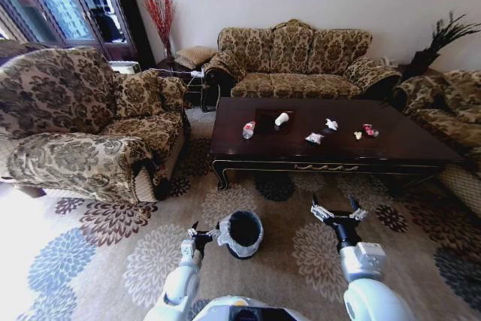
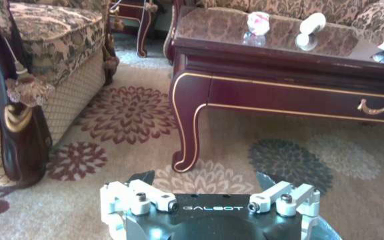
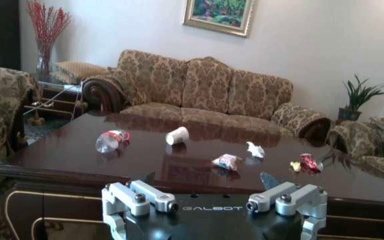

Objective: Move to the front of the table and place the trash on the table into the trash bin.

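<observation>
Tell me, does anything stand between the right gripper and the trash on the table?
Nothing visible does. The right gripper hangs open over the carpet before the table; the paper cup, bottle and wrappers lie on bare wood beyond its near edge.

"GALBOT" in pale letters across the black body of the left end effector (image 2: pixel 205 179), likewise on the right end effector (image 3: pixel 207 179) (bottle label unreadable).
</observation>
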Robot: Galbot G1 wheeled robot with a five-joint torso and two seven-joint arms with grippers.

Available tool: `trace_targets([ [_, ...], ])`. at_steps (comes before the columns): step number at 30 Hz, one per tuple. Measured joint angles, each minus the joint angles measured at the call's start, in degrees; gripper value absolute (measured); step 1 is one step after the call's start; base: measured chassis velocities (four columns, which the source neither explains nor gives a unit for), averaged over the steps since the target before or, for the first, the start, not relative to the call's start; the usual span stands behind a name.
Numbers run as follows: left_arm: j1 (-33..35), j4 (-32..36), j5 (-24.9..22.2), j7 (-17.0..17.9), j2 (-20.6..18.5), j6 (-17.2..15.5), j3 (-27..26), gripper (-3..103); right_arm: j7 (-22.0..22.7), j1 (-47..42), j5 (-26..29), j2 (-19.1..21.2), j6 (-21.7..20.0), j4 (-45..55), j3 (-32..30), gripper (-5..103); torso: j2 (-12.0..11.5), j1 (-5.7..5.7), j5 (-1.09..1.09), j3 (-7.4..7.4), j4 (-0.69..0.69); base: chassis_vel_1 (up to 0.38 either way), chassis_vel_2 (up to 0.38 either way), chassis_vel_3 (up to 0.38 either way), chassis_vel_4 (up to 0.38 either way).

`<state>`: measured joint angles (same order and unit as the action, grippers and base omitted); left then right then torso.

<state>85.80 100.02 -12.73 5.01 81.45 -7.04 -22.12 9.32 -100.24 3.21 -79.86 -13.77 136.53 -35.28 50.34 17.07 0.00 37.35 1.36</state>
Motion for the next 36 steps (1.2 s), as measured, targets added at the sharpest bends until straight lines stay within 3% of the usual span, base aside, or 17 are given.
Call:
trace_targets([
  [9, 1.97, 2.40, 1.46, -1.05, 0.30, 1.13, -1.03, 100, -0.53, 0.27, -0.80, -0.39, 0.32, -0.50, 0.54, 100, 0.00, 0.00, 0.00, 0.00, 0.01, -0.043, -0.043, 0.044, 0.046],
  [19, 3.16, 4.04, 2.35, -1.44, 0.47, 2.66, -2.25, 100, -2.45, -0.29, -1.71, -1.09, 2.26, -0.92, 0.68, 100, 0.03, 0.00, 0.02, -0.01, -0.02, -0.212, -0.230, 0.216, 0.194],
  [20, 3.38, 4.08, 2.48, -1.48, 0.56, 2.90, -2.32, 100, -2.56, -0.51, -1.97, -1.23, 2.71, -1.09, 0.70, 100, 0.00, 0.02, -0.14, 0.01, -0.02, -0.311, -0.220, 0.335, 0.260],
  [22, 3.70, 4.39, 2.66, -1.52, 0.60, 3.23, -2.53, 100, -2.21, -0.72, -3.20, -1.41, 3.40, -1.38, 0.82, 100, 0.01, -0.02, 0.06, -0.01, 0.02, -0.311, -0.209, 0.336, 0.205],
  [32, 4.80, 5.71, 2.92, -1.63, 0.74, 3.72, -2.87, 100, -0.60, -1.02, -5.90, -1.76, 5.16, -2.16, 1.16, 100, 0.01, 0.02, 0.05, 0.01, 0.00, -0.222, -0.135, 0.239, 0.130],
  [36, 5.26, 6.29, 2.92, -1.71, 0.72, 3.89, -3.27, 100, -0.02, -0.88, -6.34, -1.92, 5.53, -2.49, 1.51, 100, 0.01, 0.01, -0.05, 0.00, 0.00, 0.000, 0.000, 0.000, 0.000],
])
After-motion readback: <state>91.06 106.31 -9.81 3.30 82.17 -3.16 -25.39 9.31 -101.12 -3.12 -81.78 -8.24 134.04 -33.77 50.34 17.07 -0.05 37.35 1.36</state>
